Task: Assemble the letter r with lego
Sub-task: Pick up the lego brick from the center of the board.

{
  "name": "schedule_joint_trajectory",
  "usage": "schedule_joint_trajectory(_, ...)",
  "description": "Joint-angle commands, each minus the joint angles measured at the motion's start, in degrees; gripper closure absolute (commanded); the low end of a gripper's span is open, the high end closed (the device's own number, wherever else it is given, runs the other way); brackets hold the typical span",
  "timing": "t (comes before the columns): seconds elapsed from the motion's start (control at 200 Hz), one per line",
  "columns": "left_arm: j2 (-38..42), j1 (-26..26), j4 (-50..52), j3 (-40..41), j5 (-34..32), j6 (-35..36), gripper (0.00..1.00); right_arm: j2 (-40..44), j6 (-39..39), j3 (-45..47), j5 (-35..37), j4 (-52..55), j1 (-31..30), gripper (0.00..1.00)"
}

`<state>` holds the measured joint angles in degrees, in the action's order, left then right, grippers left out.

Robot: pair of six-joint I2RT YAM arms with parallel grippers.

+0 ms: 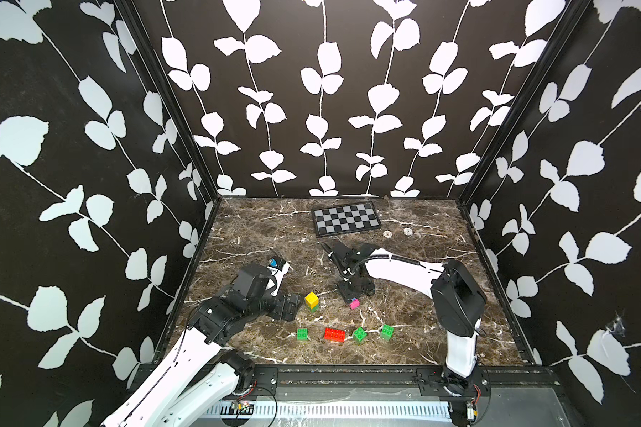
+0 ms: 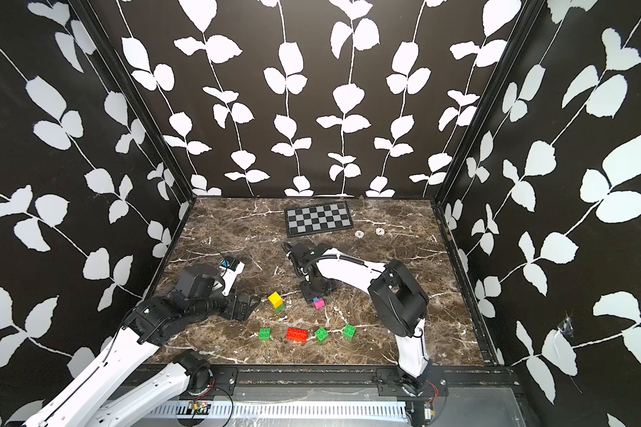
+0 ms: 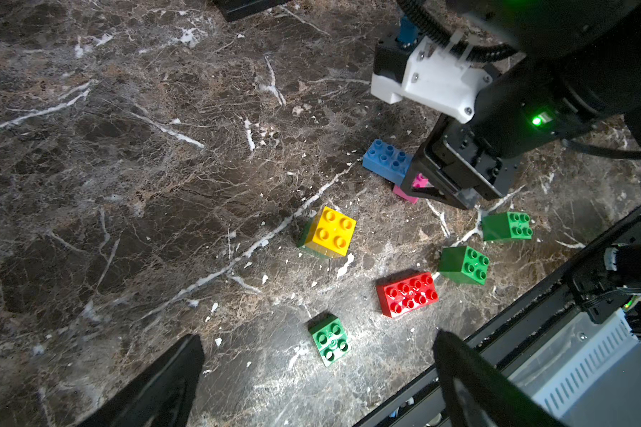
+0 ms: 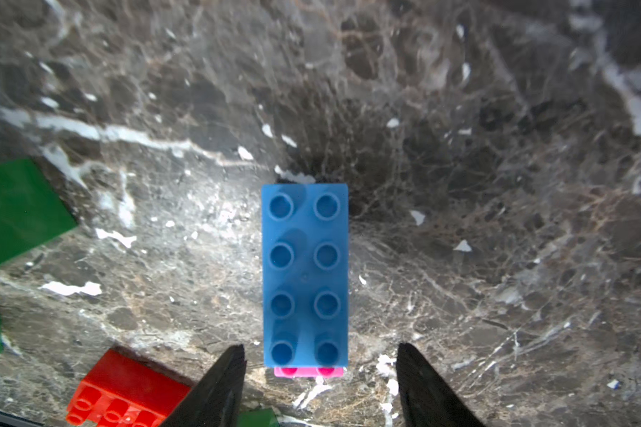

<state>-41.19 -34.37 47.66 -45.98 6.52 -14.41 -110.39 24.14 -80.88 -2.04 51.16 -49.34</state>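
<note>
Lego: blue brick (image 4: 304,273) stacked on pink brick (image 4: 308,371), on tabletop (image 4: 496,222).
Right hand (image 4: 319,346): parted, straddling blue brick's end, holding nothing.
Left hand (image 3: 319,338): spread wide, empty, near yellow brick (image 3: 332,231).

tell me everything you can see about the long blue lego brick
The long blue plastic lego brick is a glossy two-by-four block, eight round studs facing up. It lies flat, one end seated on the small pink brick, the rest jutting out over the brown marbled table. The right gripper straddles that end, its black fingers spread with a gap on each side, so nothing grips it. No other brick touches it.
</note>
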Motion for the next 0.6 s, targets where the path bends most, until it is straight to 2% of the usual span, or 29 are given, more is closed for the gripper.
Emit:
schedule_joint_trajectory(0.0, 0.0, -0.3, 0.4, 0.4, -0.5, -0.4, 0.01, 2.4, 0.9, 1.5, -0.3, -2.0, -0.2, 0.37)
schedule_joint_trajectory(0.595, -0.1, -0.3, 0.6, 0.3, -0.6, -0.6, 0.01, 4.4, 1.3, 7.0, 1.2, -9.1, -0.6, 0.52)
